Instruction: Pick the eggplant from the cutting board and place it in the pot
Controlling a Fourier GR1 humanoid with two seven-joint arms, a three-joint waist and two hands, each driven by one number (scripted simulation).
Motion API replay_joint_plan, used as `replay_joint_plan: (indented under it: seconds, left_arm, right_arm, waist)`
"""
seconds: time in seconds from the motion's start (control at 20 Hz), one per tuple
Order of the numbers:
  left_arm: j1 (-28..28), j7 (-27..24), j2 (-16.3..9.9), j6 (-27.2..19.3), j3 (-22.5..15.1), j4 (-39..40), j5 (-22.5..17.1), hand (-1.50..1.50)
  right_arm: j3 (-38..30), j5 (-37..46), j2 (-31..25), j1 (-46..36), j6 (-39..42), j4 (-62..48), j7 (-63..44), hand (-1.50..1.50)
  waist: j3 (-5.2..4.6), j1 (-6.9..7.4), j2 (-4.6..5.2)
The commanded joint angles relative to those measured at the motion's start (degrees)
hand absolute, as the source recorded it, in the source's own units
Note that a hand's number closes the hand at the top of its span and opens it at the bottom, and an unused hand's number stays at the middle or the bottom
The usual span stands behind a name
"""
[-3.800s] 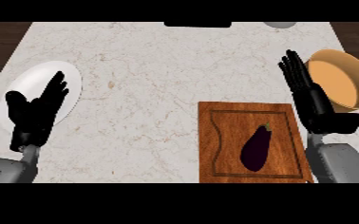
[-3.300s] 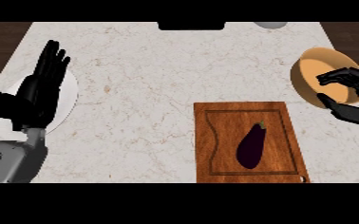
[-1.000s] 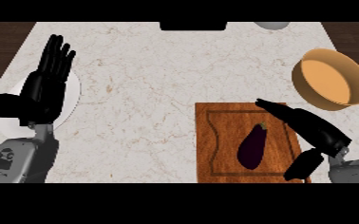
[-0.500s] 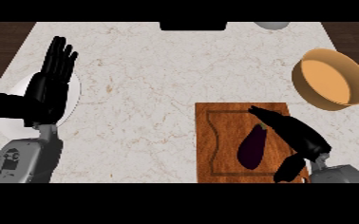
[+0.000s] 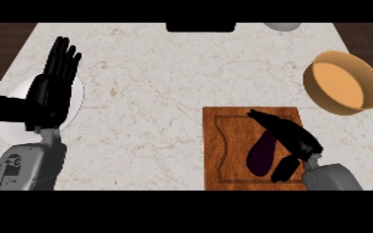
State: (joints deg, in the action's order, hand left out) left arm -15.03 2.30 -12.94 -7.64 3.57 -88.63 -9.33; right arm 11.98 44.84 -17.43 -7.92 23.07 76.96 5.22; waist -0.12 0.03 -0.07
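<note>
A dark purple eggplant (image 5: 259,154) lies lengthwise in the middle of the wooden cutting board (image 5: 224,133), at the counter's front right. My right hand (image 5: 290,135) lies over the eggplant's far end and right side. Its fingers are straight and point up-left across the board, and its thumb (image 5: 282,167) hangs beside the eggplant's near end. It is open and hides part of the eggplant. The tan pot (image 5: 339,82) stands by the right edge, beyond the board. At the left my left hand (image 5: 51,88) rests open, fingers up.
A white plate (image 5: 76,97) lies under my left hand by the left edge. A black object (image 5: 200,27) and a grey round one (image 5: 281,25) sit at the counter's far edge. Marble counter (image 5: 160,89) stretches between the plate and the board.
My right hand has come from over the pot down to the board, then slid left onto the eggplant. The eggplant has not moved. My left hand rose early, then stayed still.
</note>
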Motion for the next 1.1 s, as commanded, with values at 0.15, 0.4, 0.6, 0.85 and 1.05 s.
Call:
replay_joint_plan:
  seconds: [0.15,0.4,0.6,0.85,1.05]
  left_arm:
    - [-3.6,2.1,-0.4,0.5,1.2,2.3,0.7,0.00]
    - [-0.7,1.4,1.9,-0.9,-0.2,-0.9,1.7,0.00]
    - [-2.6,-0.1,-0.9,3.2,3.4,3.5,-0.8,0.00]
    - [-2.9,0.6,1.6,0.2,1.5,2.0,2.2,0.00]
    - [-2.6,1.2,-0.1,1.8,2.8,1.2,0.8,0.00]
  right_arm:
    - [2.4,3.4,3.5,-4.4,-2.8,-9.9,6.1,1.50]
    - [5.3,6.4,5.2,-3.4,-7.2,-7.2,9.3,1.50]
    - [5.1,8.2,6.4,-3.4,-9.9,-9.0,10.1,1.50]
    - [4.2,9.5,5.9,0.0,-9.0,0.5,5.8,1.50]
    - [10.1,16.4,10.5,0.9,-12.6,8.6,-2.2,1.50]
  waist:
    - [0.15,0.22,0.17]
    - [0.15,0.24,0.08]
    - [0.12,0.04,0.13]
    - [0.11,-0.26,0.03]
    - [0.10,-0.27,-0.02]
